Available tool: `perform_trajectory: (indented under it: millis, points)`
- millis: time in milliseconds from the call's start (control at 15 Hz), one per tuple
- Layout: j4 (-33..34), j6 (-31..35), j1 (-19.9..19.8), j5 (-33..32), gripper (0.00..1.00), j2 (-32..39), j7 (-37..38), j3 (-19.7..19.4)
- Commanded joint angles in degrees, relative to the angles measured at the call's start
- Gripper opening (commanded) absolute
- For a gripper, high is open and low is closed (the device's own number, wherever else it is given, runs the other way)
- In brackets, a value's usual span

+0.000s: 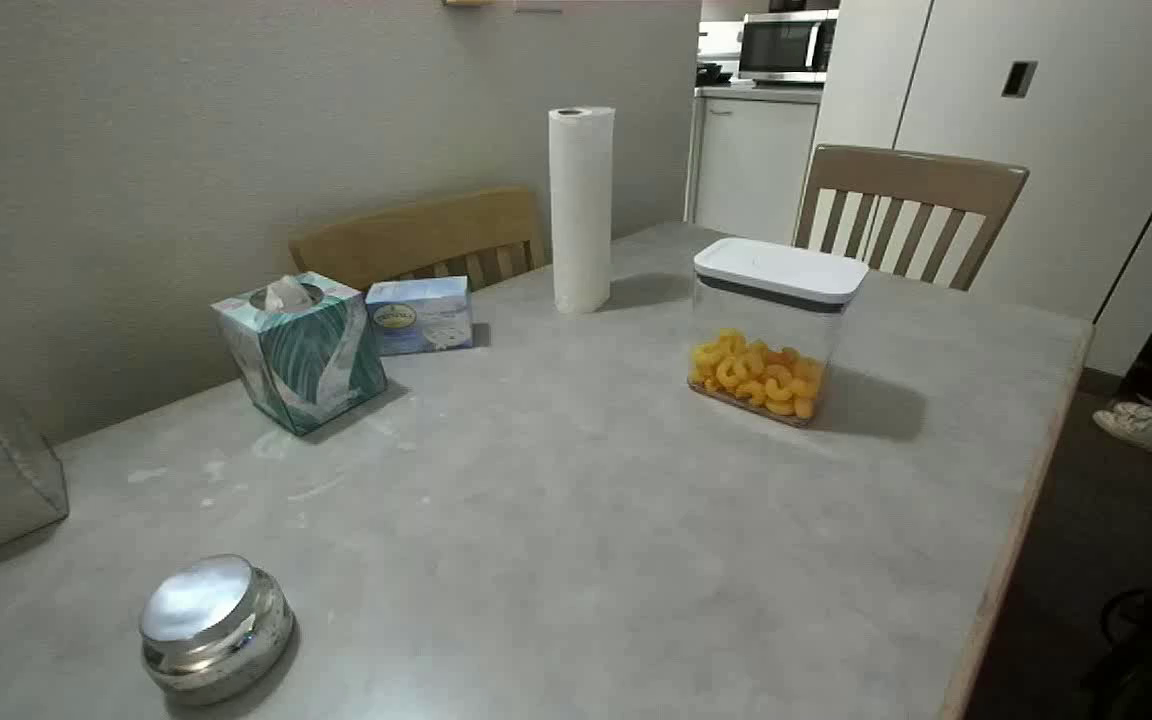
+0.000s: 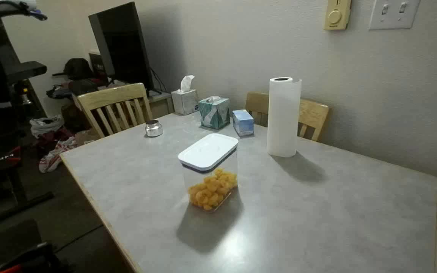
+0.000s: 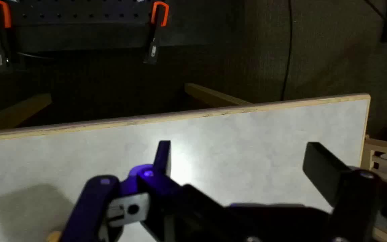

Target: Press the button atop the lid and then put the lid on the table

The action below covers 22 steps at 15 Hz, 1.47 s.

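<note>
Closest to the wrist camera, the pincer [image 3: 239, 163] is seen against the worktop [image 3: 254, 134], its fingers [image 3: 326, 174] spread wide and nothing gripped between them. By such a spread the lid [image 1: 781, 268] could later be taken by its sides, though for the button [image 2: 208, 150] the fingers are probably best brought together, so that one firm tip is offered. The lid is seated flat on the container [image 1: 771, 318], which is stood upright on the worktop; the button is only faintly made out at the middle of the lid, and whether it is raised or pressed down cannot be told. Pasta [image 1: 756, 375] is heaped at the bottom, by which some steadiness may be lent against a downward push. As the likeliest obstacle, the roll [image 1: 581, 210] is stood upright apart from the container, toward the wall [image 1: 236, 150]; it is taller than the lid's level and could be knocked by a wide swing. Farther along, a blue box [image 1: 423, 315] is placed just beside a teal box [image 1: 306, 355], and a tin [image 1: 216, 630] is set well apart from the container, so little hindrance is expected from them.
</note>
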Motion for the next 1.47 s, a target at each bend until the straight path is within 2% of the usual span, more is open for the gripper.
perform_trajectory:
  millis: [0,267,533,933,1133,1200,1267,1400]
  points:
    - [0.16,-0.40,-1.27,0.76,1.00,0.02,-0.78,1.01]
    - [0.31,-0.60,-1.49,0.48,1.00,0.48,-0.84,0.89]
    - [0.36,0.58,-4.21,-3.77,1.00,1.30,-1.79,0.36]
    - [2.18,2.20,-9.76,-14.36,1.00,5.07,-8.05,-4.65]
    - [3.67,7.15,-10.78,-18.71,1.00,8.12,-14.71,-8.45]
    - [3.98,8.22,-10.83,-19.31,1.00,8.61,-15.71,-9.15]
    - [2.07,6.24,-10.44,-17.60,1.00,5.18,-12.75,-7.72]
    - [2.90,7.51,-10.66,-18.21,1.00,6.80,-14.48,-8.83]
